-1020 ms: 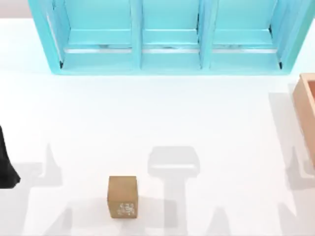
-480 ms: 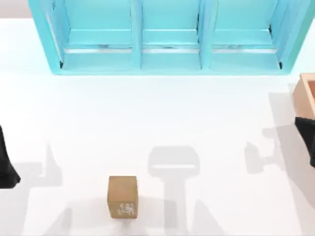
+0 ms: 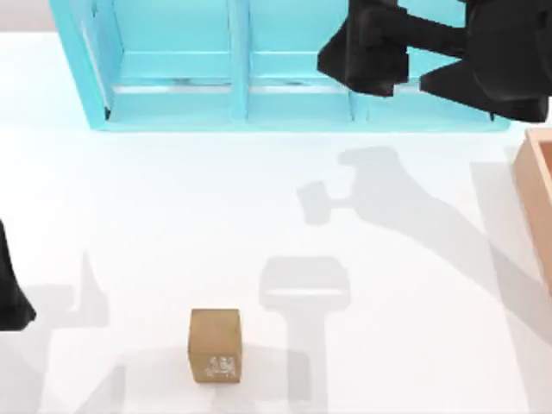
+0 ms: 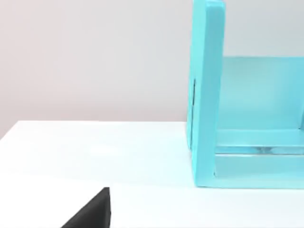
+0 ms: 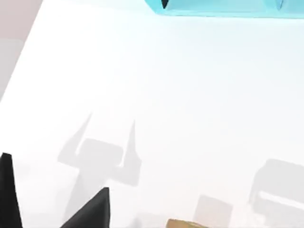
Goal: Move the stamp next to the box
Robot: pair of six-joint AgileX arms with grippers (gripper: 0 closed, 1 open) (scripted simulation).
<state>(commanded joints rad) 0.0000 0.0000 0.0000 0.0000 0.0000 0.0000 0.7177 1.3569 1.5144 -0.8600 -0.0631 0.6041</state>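
The stamp (image 3: 215,345), a small tan-brown block with a whitish pattern on its near face, sits on the white table near the front edge, left of centre. Its top edge also shows in the right wrist view as the stamp (image 5: 183,223). The peach-tan box (image 3: 538,200) stands at the table's right edge, cut off by the frame. My right gripper (image 5: 56,180) is open and holds nothing. In the top view the right arm (image 3: 414,47) hangs high over the back right, far from the stamp. My left arm (image 3: 10,293) stays at the left edge.
A big turquoise shelf unit (image 3: 293,95) runs along the back of the table, and its end wall (image 4: 206,95) appears in the left wrist view. White tabletop lies between the stamp and the box, crossed by grey arm shadows.
My right arm has swung in from the right edge and risen, now reaching left across the shelf unit in the top view. The stamp, box and left arm have not moved.
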